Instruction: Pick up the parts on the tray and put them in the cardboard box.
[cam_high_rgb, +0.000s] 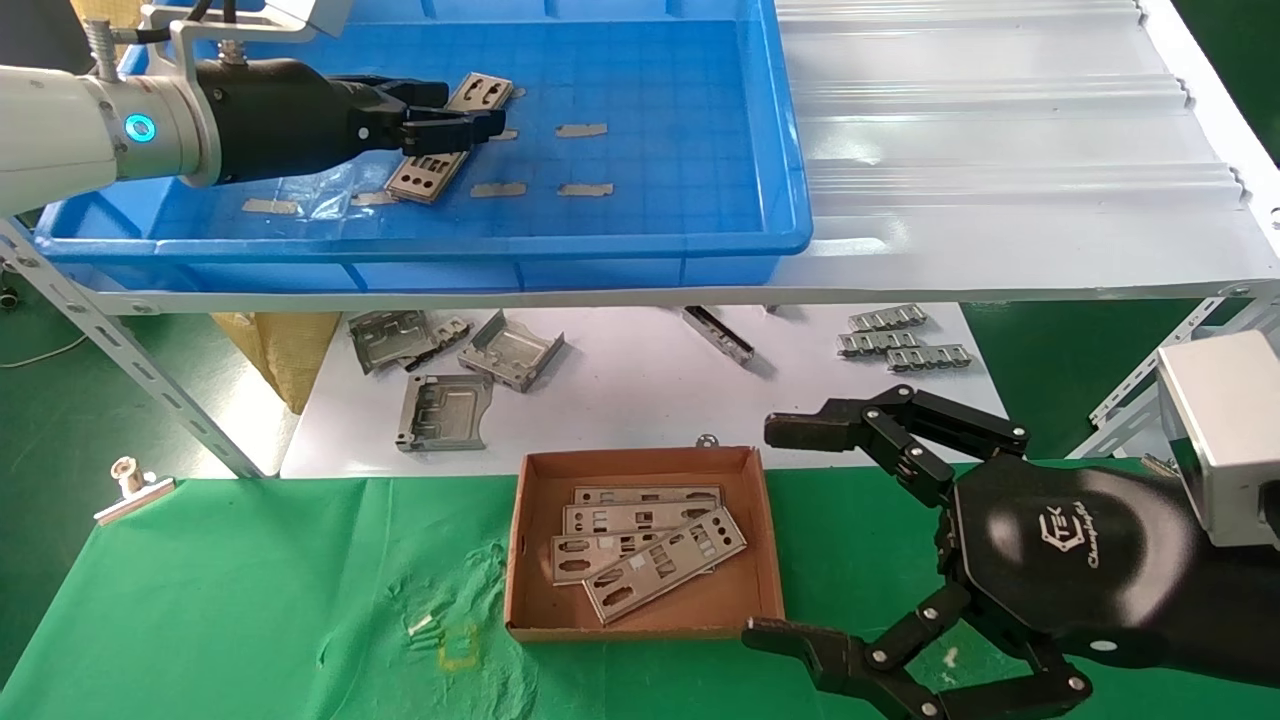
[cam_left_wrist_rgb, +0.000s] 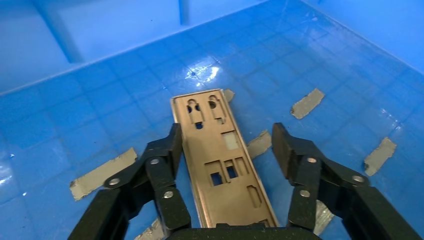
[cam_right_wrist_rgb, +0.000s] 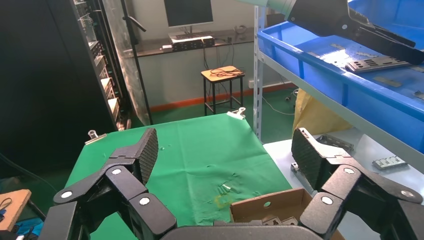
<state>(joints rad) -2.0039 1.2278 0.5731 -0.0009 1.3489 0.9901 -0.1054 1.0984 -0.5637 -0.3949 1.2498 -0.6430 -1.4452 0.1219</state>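
The large bright-blue plastic tray (cam_high_rgb: 650, 215) stands on the upper shelf. On its floor lies one of the parts, a thin flat silver-grey metal strip (cam_high_rgb: 429, 175) with punched cut-outs. The small brown cardboard box (cam_high_rgb: 760, 540) sits lower, on the green cloth (cam_high_rgb: 250, 600), and already holds several flat strips (cam_high_rgb: 640, 550).

The left gripper (cam_high_rgb: 445, 120) is over the strip in the tray. In the left wrist view its jaws stand wide apart, one finger on each long side of the strip (cam_left_wrist_rgb: 220, 160), and they hold nothing. The long axis of the strip runs straight away from the gripper, between the fingers (cam_left_wrist_rgb: 167, 150), so I judge that closing would press on the two long edges. Whether the fingers already touch the tray floor, I cannot tell.

The right gripper (cam_high_rgb: 780, 530) hangs beside the box, wide open and empty, well apart from the tray; the left arm is clearly the nearer one.
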